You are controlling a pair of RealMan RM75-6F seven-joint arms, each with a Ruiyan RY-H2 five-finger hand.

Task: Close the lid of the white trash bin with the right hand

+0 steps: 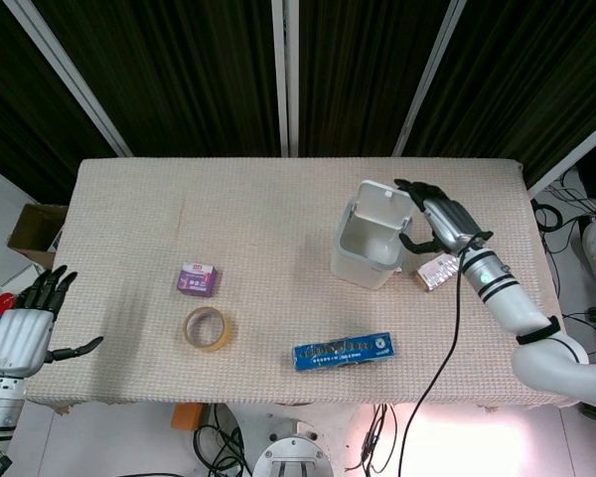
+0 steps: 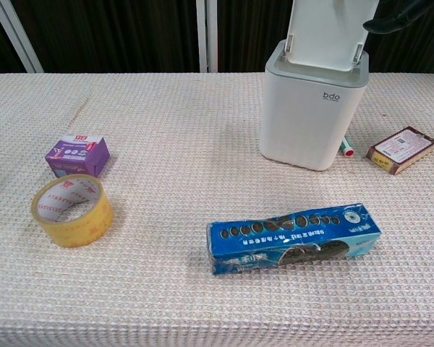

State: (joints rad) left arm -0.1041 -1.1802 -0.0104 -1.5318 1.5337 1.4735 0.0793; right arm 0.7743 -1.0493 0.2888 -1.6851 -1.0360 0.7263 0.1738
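Observation:
The white trash bin (image 1: 371,248) (image 2: 309,116) stands right of the table's middle. Its lid (image 1: 384,203) (image 2: 330,29) is raised upright at the back. My right hand (image 1: 439,214) is open, fingers spread, right beside the lid's back face; whether the fingertips touch it I cannot tell. In the chest view only dark fingers (image 2: 396,13) show at the top right, by the lid's edge. My left hand (image 1: 25,328) hangs open off the table's left side, holding nothing.
A small brown box (image 1: 437,268) (image 2: 401,150) and a red-tipped pen (image 2: 347,147) lie right of the bin. In front lies a blue biscuit packet (image 1: 344,350) (image 2: 292,237). A purple box (image 1: 197,279) and a tape roll (image 1: 208,329) sit to the left.

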